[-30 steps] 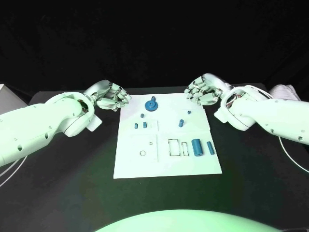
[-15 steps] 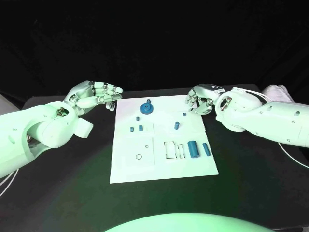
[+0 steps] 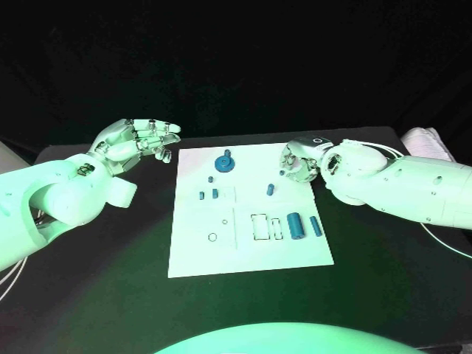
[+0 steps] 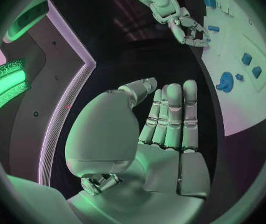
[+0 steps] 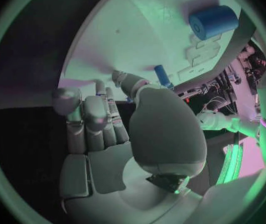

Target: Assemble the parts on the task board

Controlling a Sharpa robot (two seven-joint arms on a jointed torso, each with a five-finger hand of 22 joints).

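the head view showed a flat white task board (image 3: 247,236) on a black table (image 3: 108,280), with small blue parts on it: a gear-like disc (image 3: 226,163) near the far edge and a fat cylinder (image 3: 295,225) beside rectangular slots. the left hand (image 3: 139,140) hung off the board, palm sideways, released and empty. the right hand (image 3: 300,162) hovered over the board's far right edge, probably positioned to reach a part.

the left wrist view showed smooth metal fingers (image 4: 173,119) straight, holding nothing.

the right wrist view showed fingers (image 5: 92,119) loosely bent, with nothing visible in them, above the glossy board.
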